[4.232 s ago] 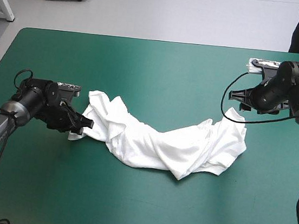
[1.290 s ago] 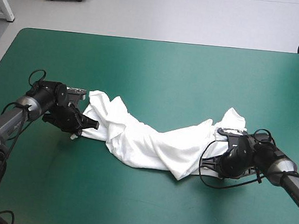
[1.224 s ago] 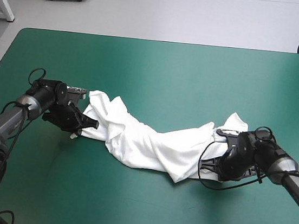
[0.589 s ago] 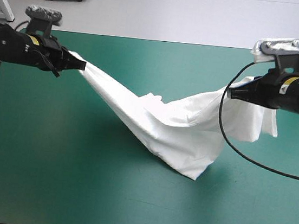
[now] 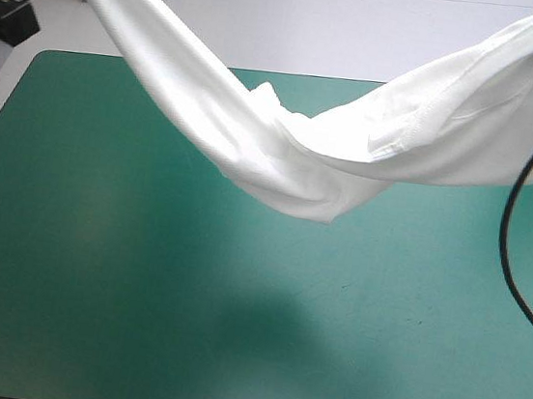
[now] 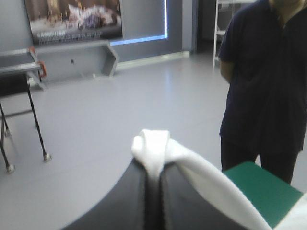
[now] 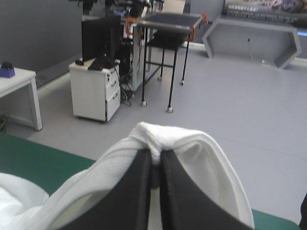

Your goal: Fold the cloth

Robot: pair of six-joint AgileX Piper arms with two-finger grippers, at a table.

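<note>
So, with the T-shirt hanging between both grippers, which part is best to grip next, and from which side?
Probably the T-shirt at its lowest hanging fold, approached from the table's near edge and from below. That fold seems to sag free above the teal-green cover, while the left gripper and the right gripper pinch the two raised ends.

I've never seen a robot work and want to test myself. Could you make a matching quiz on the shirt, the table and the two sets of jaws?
Things:
1. T-shirt
2. table
3. left jaws
4. right jaws

States:
A. teal-green, lying below everything
B. shut on the shirt's end above the table's left side
C. white, slung in a sagging arc in the air
D. shut on the shirt's end above the table's right side

Pairs: 1-C, 2-A, 3-B, 4-D
</note>
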